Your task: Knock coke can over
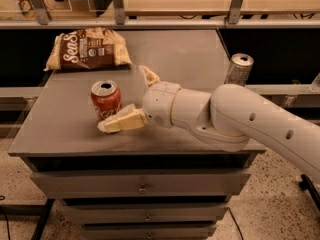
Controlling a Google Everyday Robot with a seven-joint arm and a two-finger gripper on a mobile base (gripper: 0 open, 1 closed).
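The coke can [105,99], short and red with white script and a silver top, stands upright on the grey cabinet top [65,129] left of centre. My gripper [131,98] reaches in from the right on a white arm. It is open, its two cream fingers spread wide. The near finger [121,122] lies low against the can's front right base. The far finger [149,75] sticks up behind and to the right of the can.
A brown snack bag [88,49] lies at the back left of the top. A taller silver can [238,69] stands at the right edge, behind my arm. Drawers run below the front edge. A shelf rail crosses behind.
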